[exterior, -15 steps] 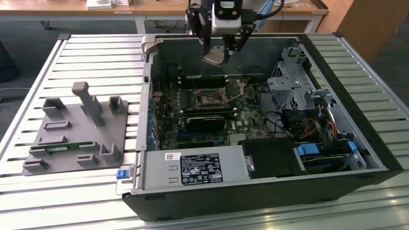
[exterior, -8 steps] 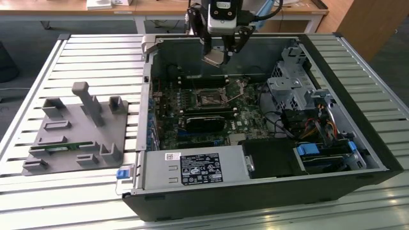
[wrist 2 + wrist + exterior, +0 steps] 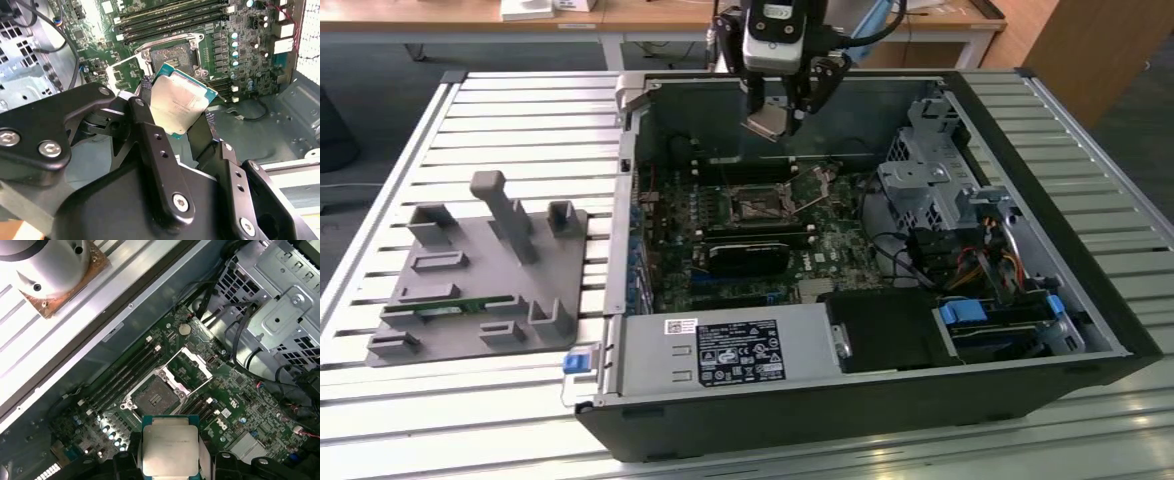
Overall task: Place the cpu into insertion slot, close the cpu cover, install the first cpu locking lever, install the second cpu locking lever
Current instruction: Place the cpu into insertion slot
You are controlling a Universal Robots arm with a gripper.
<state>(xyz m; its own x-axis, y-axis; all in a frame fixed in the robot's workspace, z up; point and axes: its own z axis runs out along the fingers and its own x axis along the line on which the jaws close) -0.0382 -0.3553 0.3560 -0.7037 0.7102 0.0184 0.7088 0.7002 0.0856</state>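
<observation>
Exterior view: an open black computer case (image 3: 1067,385) on a slatted table (image 3: 520,120) holds a green motherboard (image 3: 843,250), a metal drive cage (image 3: 927,185) and a power supply (image 3: 734,355). Over the case hangs the gripper (image 3: 774,120), its two black fingers pinching the cpu (image 3: 767,124) by opposite edges. The square chip sits right between the fingertips, tan-silver face bared, tilted rather than level with the board. Below the fingertips and well apart from them, the insertion slot (image 3: 754,205) lies bare, its dark pin grid exposed. In the first wrist view the cpu cover (image 3: 192,369) stands raised just beside the slot. A grey fixture block (image 3: 480,270) rests outside the case, well apart from the gripper.
</observation>
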